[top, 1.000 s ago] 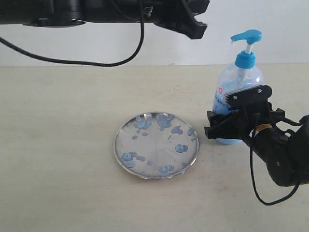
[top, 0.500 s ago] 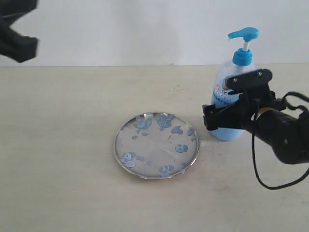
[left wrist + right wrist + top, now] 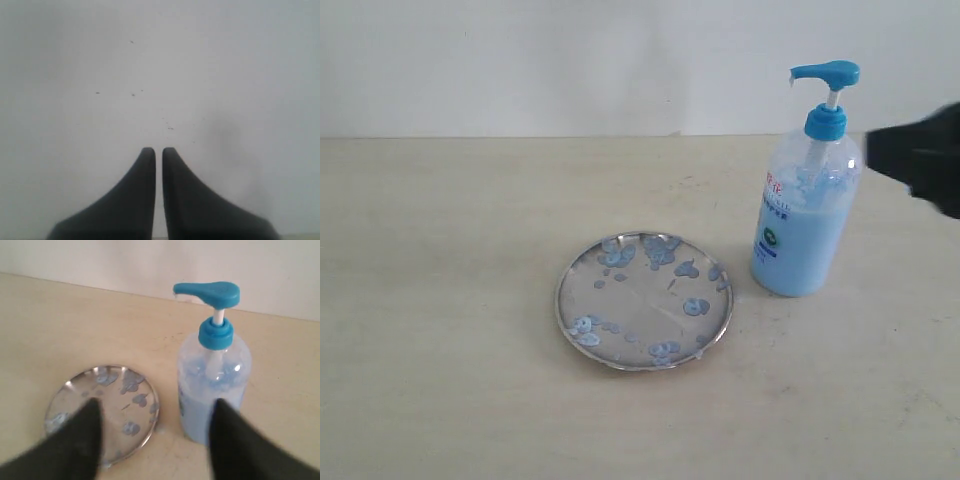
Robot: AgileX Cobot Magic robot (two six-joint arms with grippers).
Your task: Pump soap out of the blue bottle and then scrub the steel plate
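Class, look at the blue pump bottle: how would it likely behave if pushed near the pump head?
The blue bottle is tall on a fairly narrow base, so a push at the pump head would probably tip it. Soap fills more than half, so it likely feels fairly heavy. Its smooth plastic may be slippery.

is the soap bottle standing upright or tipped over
Upright: the blue bottle stands on its base on the table, with its pump head straight above the body in both the exterior and right wrist views.
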